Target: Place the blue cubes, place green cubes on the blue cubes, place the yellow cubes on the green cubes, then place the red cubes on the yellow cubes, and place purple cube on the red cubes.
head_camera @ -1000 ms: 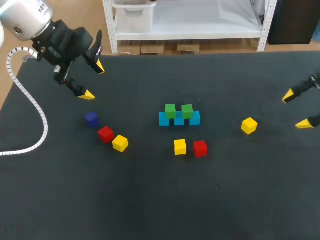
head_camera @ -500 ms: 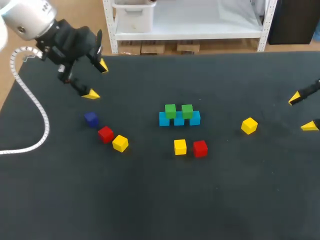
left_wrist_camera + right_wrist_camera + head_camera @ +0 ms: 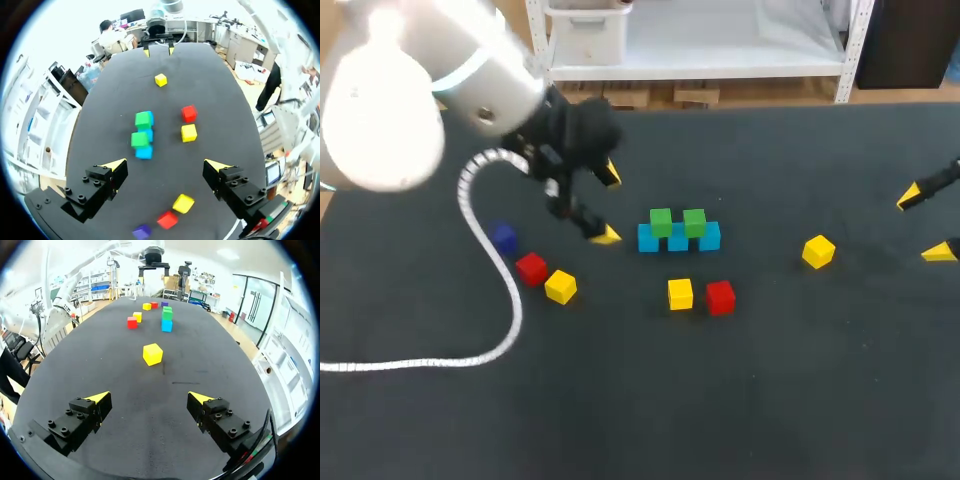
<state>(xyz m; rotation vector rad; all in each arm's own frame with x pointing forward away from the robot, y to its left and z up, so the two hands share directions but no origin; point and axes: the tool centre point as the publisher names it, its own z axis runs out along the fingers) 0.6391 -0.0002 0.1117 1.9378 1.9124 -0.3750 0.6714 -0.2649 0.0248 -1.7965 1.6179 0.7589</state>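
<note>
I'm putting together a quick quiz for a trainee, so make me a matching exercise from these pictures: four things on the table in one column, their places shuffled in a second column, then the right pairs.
Things
1. the two green cubes
2. the small purple cube
3. the yellow cube standing alone
4. the left gripper

Places
A. ahead of the open right gripper
B. on top of the row of blue cubes
C. open and empty, beside one end of the blue row
D. close to a red cube, on the left arm's side

Pairs: 1-B, 2-D, 3-A, 4-C
</note>
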